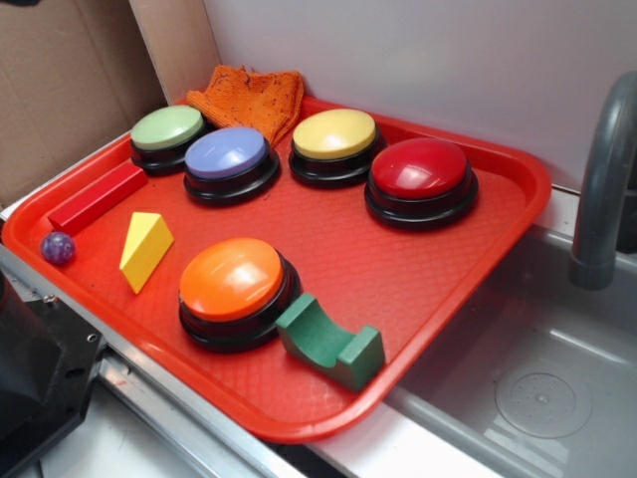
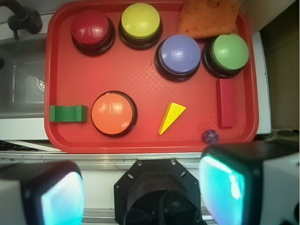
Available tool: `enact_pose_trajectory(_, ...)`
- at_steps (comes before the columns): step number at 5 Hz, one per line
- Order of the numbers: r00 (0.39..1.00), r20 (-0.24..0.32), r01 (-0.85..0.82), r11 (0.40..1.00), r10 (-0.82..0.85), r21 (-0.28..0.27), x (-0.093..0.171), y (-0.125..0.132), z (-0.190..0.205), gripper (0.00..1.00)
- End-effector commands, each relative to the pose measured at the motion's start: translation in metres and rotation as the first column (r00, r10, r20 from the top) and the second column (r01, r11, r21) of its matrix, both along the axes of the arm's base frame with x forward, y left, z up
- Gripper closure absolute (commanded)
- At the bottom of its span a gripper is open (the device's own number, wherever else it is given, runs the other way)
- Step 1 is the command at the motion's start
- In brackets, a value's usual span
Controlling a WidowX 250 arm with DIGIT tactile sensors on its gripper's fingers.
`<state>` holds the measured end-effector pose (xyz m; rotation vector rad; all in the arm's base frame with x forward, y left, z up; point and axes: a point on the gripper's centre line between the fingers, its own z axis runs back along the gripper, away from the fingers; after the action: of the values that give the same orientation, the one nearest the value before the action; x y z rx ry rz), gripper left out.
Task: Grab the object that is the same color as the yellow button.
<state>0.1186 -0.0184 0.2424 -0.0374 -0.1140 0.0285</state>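
Note:
The object, a small yellow wedge [image 1: 145, 249] [image 2: 171, 117], lies on the red tray [image 1: 418, 269] [image 2: 140, 79] between the orange button and the red bar. At the back of the tray stands the yellow button [image 1: 334, 134] [image 2: 140, 21]. In the wrist view my gripper [image 2: 140, 192] is open and holds nothing, its cyan pads [image 2: 220, 185] wide apart. It hangs high above the tray's near edge, well clear of the wedge. The exterior view does not show it.
Also on the tray: orange button [image 1: 231, 279], green arch [image 1: 330, 344], red bar [image 1: 98, 197], purple ball [image 1: 58, 247], red button [image 1: 420, 169], blue button [image 1: 227, 154], green button [image 1: 167, 127], orange cloth [image 1: 249, 95]. A sink [image 1: 537, 378] with a faucet [image 1: 602, 189] lies beside the tray.

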Motion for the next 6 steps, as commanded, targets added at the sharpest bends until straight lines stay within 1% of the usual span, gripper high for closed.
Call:
enact_pose_trajectory(1,1.000,0.000,0.000,1.000,0.000,0.000,0.000,0.000,0.000,0.00)
enact_pose_trajectory(2,0.996,0.008,-0.093,0.995,0.094,-0.034,0.009,0.010,-0.018,0.00)
enact_pose_trajectory(3,0.980,0.048,-0.189,0.979,0.193,-0.077,0.015,0.020,-0.039,0.00)
enact_pose_trajectory(4,0.937,0.055,-0.338,0.936,0.344,-0.097,0.016,0.033,-0.067,0.00)
enact_pose_trajectory(5,0.892,0.042,-0.445,0.890,0.451,-0.095,0.022,0.043,-0.094,0.00)
enact_pose_trajectory(6,0.844,0.030,-0.531,0.843,0.535,-0.079,0.029,0.050,-0.120,0.00)
